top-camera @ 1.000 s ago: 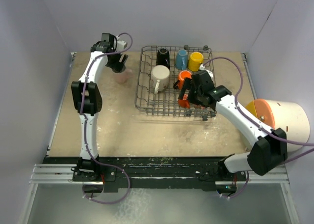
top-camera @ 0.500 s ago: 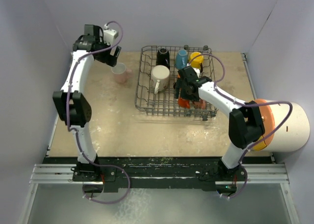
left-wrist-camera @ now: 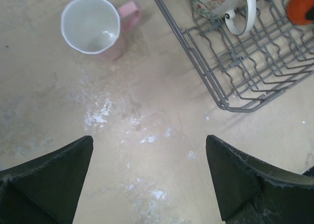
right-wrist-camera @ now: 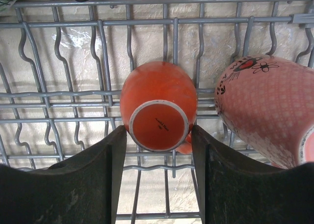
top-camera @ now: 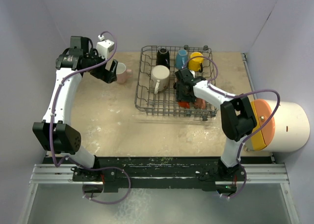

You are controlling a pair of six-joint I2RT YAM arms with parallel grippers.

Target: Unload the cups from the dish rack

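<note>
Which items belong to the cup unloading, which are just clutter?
Job: dish rack; in it black cup, blue cup, yellow cup, white cup, orange cup, patterned pink cup; plain pink cup on table.
Lying about: white cylinder with orange face.

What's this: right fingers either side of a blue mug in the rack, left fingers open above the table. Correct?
Not blue: the right wrist view shows the right fingers either side of an orange mug in the rack. Rest holds.
</note>
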